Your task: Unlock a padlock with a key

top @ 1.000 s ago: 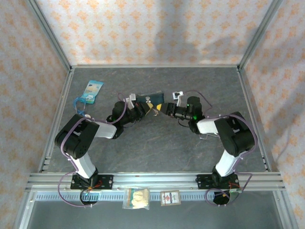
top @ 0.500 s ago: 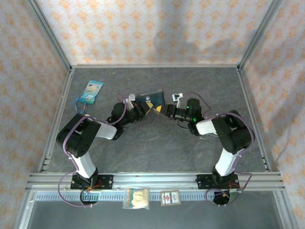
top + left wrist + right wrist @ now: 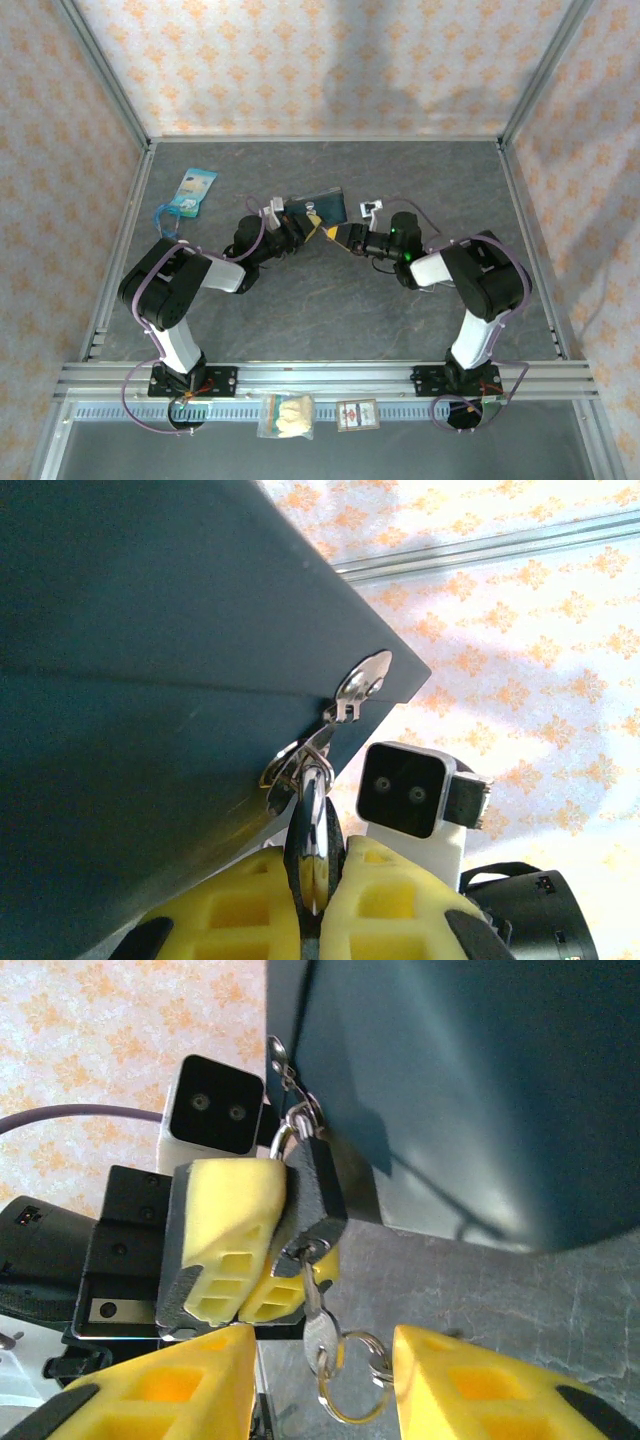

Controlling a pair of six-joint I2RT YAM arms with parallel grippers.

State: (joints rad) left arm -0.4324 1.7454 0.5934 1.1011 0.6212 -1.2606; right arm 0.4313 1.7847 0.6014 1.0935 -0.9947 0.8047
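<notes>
At table centre, just near of the blue tin (image 3: 480, 1090), the left gripper (image 3: 315, 880) is clamped on the padlock (image 3: 318, 1195), shackle through the tin's hasp (image 3: 362, 680). The key (image 3: 318, 1328) sits in the keyhole, its long axis pointing straight back at the right gripper (image 3: 320, 1375), ring (image 3: 352, 1390) dangling. Right jaws stand apart either side of the key, not touching. Right arm is nearer; it likely must pinch the key and twist.

Dark blue tin (image 3: 328, 205): mid-table, ahead of me toward 12 o'clock.
Blue-white packet (image 3: 193, 190): flat on the grey table (image 3: 330, 310), 10 o'clock.
Snack bag (image 3: 286, 416): near rail, 6 o'clock.
Small card (image 3: 357, 415): just beside the bag, at its 3 o'clock.
</notes>
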